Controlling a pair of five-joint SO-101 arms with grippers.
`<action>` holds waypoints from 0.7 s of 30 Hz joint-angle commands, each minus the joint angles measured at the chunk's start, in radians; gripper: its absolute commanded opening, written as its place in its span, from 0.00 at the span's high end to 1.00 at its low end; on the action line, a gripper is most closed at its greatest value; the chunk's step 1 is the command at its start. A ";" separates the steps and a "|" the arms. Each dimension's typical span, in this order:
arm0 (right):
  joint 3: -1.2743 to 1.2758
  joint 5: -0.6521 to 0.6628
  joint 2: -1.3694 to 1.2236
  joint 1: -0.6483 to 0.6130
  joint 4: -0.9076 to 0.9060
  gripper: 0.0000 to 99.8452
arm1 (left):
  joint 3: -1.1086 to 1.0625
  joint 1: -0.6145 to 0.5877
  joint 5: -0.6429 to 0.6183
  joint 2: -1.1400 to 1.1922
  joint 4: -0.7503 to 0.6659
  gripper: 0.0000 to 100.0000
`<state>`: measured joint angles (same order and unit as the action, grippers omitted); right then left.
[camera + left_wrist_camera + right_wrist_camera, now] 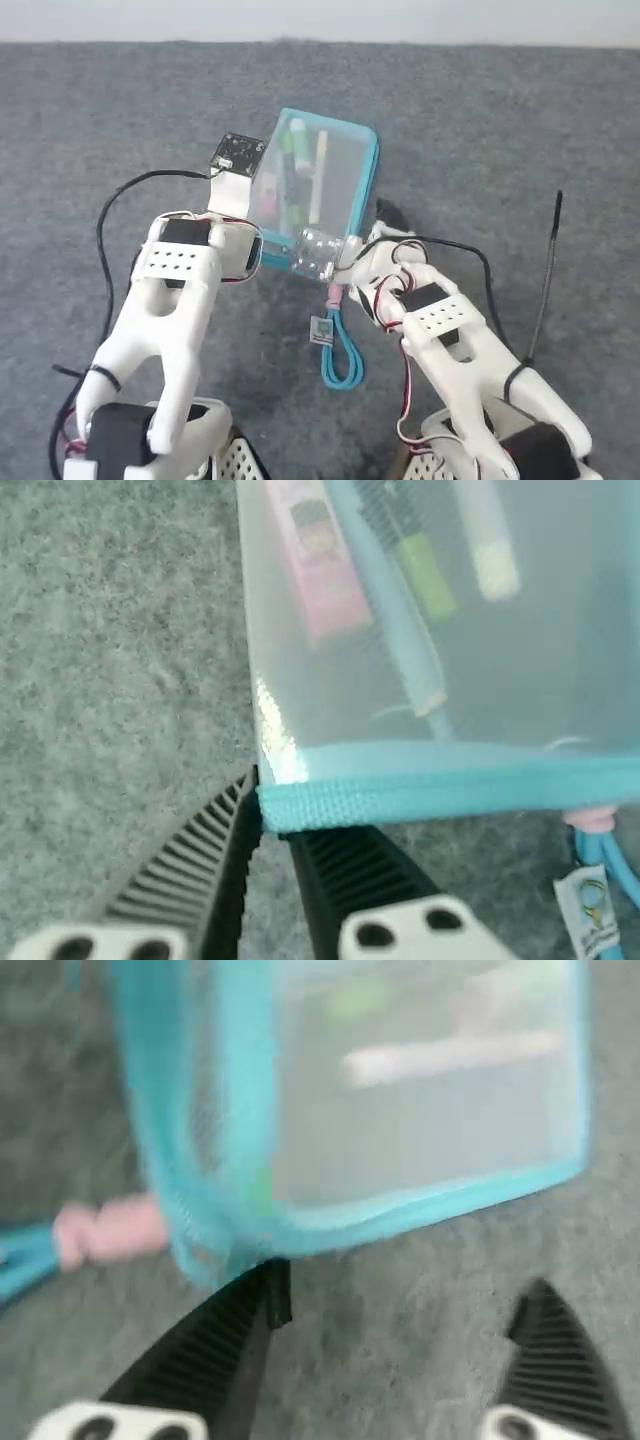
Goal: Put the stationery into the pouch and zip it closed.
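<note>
Pouch (pixel 330 180): lay mid-worktop (pixel 500 120); we judged the loading done.
Left hand (pixel 272 815): clamped on the pouch's near-left zip corner.
Right hand (pixel 405 1285): jaws wide, holding nothing, at the near-right corner.
Stationery (pixel 300 190): pens lay inside.
Zip pull (pixel 335 293): near-right end; we could not tell whether the zip was closed.
Tag (pixel 321 330): on the blue cord (pixel 343 355); print unreadable.

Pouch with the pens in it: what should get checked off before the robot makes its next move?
1. All stationery inside the pouch: ok.
2. Teal edge pinched by the left gripper: ok.
3. The pink zipper pull held by the right gripper: not ok, the gripper is open with the pull lying beside it.
4. Zipper fully closed: cannot tell.
5. The blue cord loop lying free between the arms: ok.
</note>
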<state>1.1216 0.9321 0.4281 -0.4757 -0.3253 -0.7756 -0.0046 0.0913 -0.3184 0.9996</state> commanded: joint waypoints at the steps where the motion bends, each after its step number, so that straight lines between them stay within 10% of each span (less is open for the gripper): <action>1: -0.012 0.002 0.007 0.004 -0.048 0.78 | 0.059 0.003 0.006 -0.034 0.008 0.99; 7: -0.092 -0.410 0.012 0.018 -0.199 0.92 | -0.013 0.009 -0.109 -0.025 -0.118 0.99; 21: -0.301 -0.922 0.157 -0.101 -0.599 0.98 | -0.150 0.064 -0.376 -0.025 -0.410 0.99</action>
<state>0.8807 0.1542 0.5508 -0.5447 -0.9191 -0.9398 0.0506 -0.2555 -0.3184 0.6406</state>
